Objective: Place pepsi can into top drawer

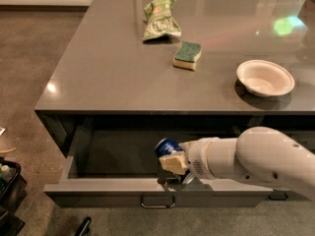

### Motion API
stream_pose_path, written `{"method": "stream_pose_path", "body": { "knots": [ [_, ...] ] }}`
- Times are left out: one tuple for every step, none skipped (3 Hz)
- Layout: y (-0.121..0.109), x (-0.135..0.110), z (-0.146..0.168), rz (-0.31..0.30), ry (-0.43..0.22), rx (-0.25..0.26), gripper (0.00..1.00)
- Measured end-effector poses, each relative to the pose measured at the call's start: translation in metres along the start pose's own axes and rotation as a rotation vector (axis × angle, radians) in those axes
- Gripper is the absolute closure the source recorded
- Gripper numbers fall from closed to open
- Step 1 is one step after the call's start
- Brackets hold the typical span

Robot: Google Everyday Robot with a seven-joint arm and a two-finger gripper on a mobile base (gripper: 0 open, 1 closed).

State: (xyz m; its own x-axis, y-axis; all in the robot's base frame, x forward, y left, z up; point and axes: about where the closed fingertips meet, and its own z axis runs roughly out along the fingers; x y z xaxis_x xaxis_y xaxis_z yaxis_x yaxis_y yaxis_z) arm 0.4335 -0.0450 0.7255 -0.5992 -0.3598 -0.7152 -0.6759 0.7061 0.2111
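The top drawer [103, 190] stands pulled open below the counter edge, dark grey with a small metal bar handle [157, 203] on its flat front. My gripper [170, 163] is shut on the pepsi can [166, 146], a blue can with a silver end, and holds it above the open drawer, just behind the drawer front near its middle. The white arm [251, 159] reaches in from the right. The middle of the can is hidden by the fingers.
On the grey counter [113, 73] lie a green chip bag [160, 17], a green and yellow sponge [187, 55] and a white bowl [265, 77]. Dark objects [7, 186] sit on the floor at the left.
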Motion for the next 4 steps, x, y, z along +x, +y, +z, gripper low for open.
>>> {"method": "stream_pose_path", "body": {
  "knots": [
    [-0.021, 0.005, 0.034, 0.010, -0.016, -0.006, 1.00],
    [-0.043, -0.001, 0.066, -0.017, -0.015, -0.036, 1.00],
    [-0.057, -0.002, 0.087, -0.031, -0.004, -0.064, 1.00],
    [-0.058, -0.001, 0.090, -0.028, -0.003, -0.069, 0.81]
  ]
}}
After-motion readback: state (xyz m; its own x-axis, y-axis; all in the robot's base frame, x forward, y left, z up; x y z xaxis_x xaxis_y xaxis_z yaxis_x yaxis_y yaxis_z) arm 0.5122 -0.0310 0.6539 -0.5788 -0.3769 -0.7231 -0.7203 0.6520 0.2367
